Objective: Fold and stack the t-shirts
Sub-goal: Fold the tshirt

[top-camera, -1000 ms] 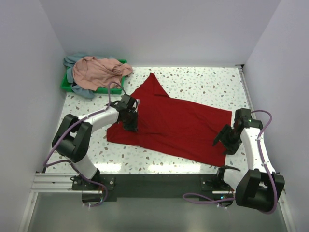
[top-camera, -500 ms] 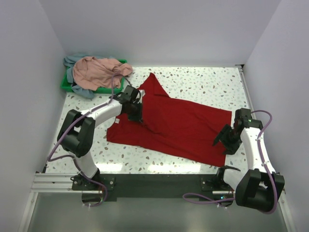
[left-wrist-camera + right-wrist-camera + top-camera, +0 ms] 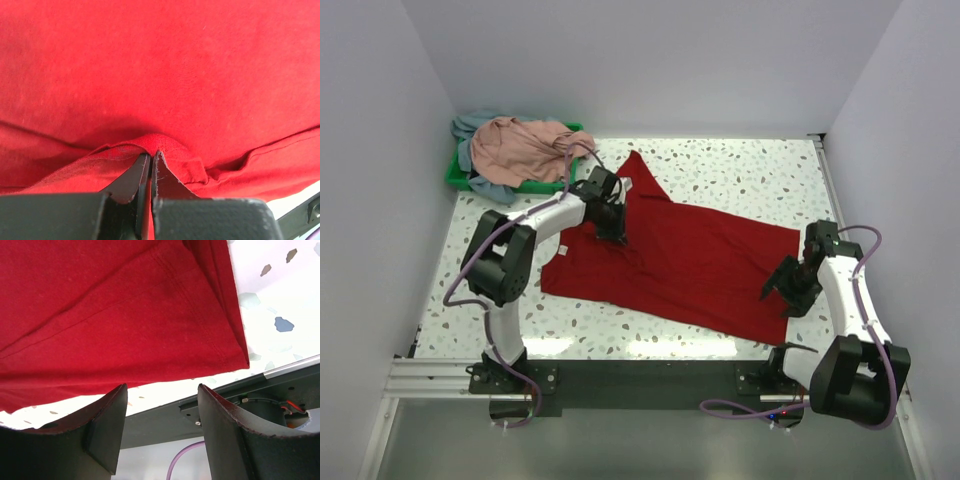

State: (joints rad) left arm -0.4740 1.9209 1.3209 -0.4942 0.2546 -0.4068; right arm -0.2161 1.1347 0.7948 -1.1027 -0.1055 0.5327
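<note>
The red shirt [image 3: 690, 260] lay spread across the middle of the speckled surface [image 3: 740, 170]. The left gripper [image 3: 151, 159] was pressed together on a raised fold of the cloth near the shirt's upper left. The right gripper [image 3: 162, 390] stood spread over the shirt's lower right corner, holding nothing. The pink shirt [image 3: 520, 148] lay heaped on the grey-blue shirt [image 3: 492, 190] in the green tray [image 3: 455, 180], at the upper left of the frame.

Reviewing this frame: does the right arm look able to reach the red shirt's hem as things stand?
Probably yes. The right gripper hangs open right by the red shirt at its hem corner, nothing between; the left gripper is shut on cloth well away.
</note>
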